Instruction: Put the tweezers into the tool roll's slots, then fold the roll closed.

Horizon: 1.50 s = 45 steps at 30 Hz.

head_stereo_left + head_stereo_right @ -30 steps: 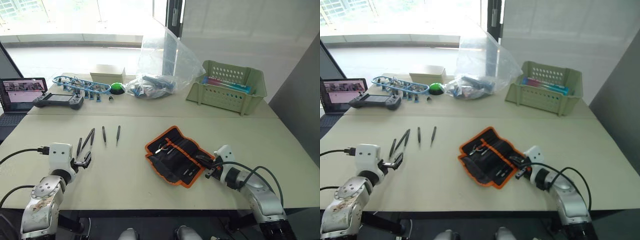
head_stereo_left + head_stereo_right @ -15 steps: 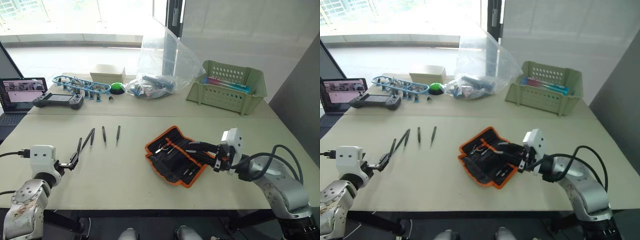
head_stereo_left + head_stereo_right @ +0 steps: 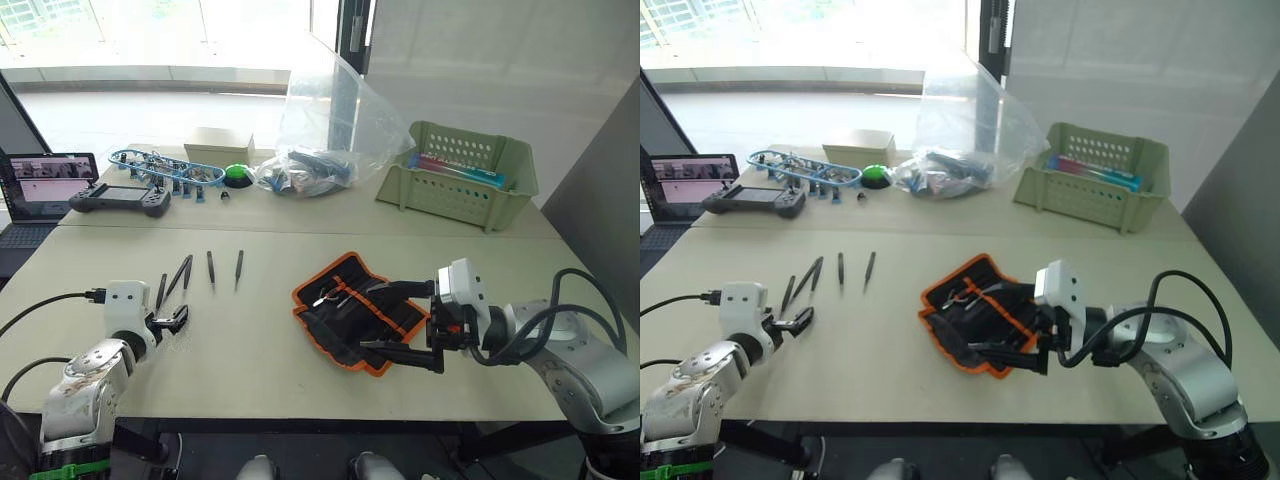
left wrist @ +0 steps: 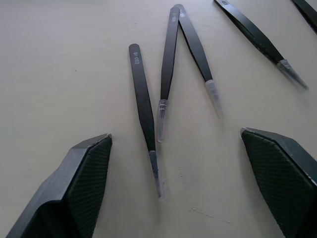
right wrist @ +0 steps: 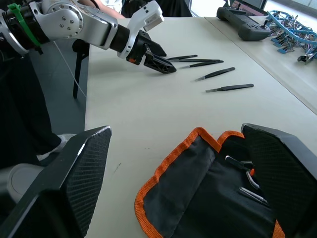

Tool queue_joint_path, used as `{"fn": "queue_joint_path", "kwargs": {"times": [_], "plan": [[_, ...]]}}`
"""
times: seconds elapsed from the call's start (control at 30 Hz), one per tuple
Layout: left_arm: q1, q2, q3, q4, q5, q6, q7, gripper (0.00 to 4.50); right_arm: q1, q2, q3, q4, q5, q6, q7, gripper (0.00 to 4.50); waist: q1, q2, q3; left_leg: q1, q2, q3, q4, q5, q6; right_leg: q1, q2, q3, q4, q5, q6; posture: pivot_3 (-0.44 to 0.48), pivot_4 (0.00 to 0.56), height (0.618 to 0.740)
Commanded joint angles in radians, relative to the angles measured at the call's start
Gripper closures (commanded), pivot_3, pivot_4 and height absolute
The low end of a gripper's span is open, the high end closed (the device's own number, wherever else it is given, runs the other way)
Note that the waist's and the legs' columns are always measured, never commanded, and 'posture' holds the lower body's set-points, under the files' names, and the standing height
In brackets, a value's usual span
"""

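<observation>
Beige table [image 3: 260, 330]: tweezers [image 3: 185, 272] loose, left gripper [image 4: 168, 183] back beside them, fingers open and empty; right gripper [image 3: 400, 318], spread wide, has swung over the tool roll [image 3: 350, 320], with slotting seemingly under way.

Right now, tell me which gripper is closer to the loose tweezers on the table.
Left. The left gripper sits open just short of the tweezers, while the right gripper is open across the table at the tool roll.
</observation>
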Motion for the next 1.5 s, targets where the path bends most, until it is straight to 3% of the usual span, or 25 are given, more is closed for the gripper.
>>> {"fn": "queue_joint_path", "kwargs": {"times": [0.03, 0.33, 1.0, 1.47, 1.5], "plan": [[-0.023, -0.026, 0.012, 0.086, -0.002, 0.009, 0.023, 1.46, -0.006, -0.015, -0.026, -0.021, 0.001, -0.001, -0.012, 0.0, 0.001, 0.0, 0.0, 0.0, 0.0, 0.0, 0.0, 0.0, 0.0, 0.0, 0.0, 0.0, 0.0, 0.0, 0.0, 0.0, 0.15, 0.74], [-0.045, -0.054, -0.038, 0.152, 0.029, -0.042, 0.002, 4.4, -0.006, -0.022, -0.039, -0.029, 0.012, 0.005, -0.036, 0.0, 0.007, 0.006, -0.003, 0.002, -0.001, 0.0, 0.0, 0.0, 0.0, 0.002, 0.0, 0.0, 0.0, 0.0, 0.001, 0.0, 0.15, 0.74], [0.04, 0.004, 0.1, -0.016, 0.026, -0.095, 0.06, 4.46, 0.007, -0.021, -0.032, -0.015, -0.004, -0.005, -0.062, 0.0, -0.003, 0.003, -0.002, 0.0, 0.0, 0.0, 0.001, 0.0, 0.0, -0.001, 0.0, 0.0, 0.0, 0.0, 0.001, 0.0, 0.15, 0.74], [0.066, -0.009, 0.137, -0.128, -0.051, -0.095, -0.004, 4.46, 0.018, 0.003, -0.025, 0.022, -0.037, -0.028, -0.076, 0.0, 0.002, -0.001, 0.0, -0.002, 0.0, 0.0, 0.001, 0.0, 0.0, -0.001, -0.001, 0.0, -0.002, 0.001, -0.002, 0.0, 0.15, 0.74], [0.067, -0.01, 0.136, -0.133, -0.055, -0.09, -0.005, 4.21, 0.016, 0.003, -0.025, 0.025, -0.04, -0.03, -0.077, 0.0, 0.002, -0.001, 0.0, -0.002, 0.0, 0.0, 0.001, 0.0, 0.0, -0.002, -0.001, 0.0, -0.002, 0.001, -0.001, 0.0, 0.15, 0.74]]}}
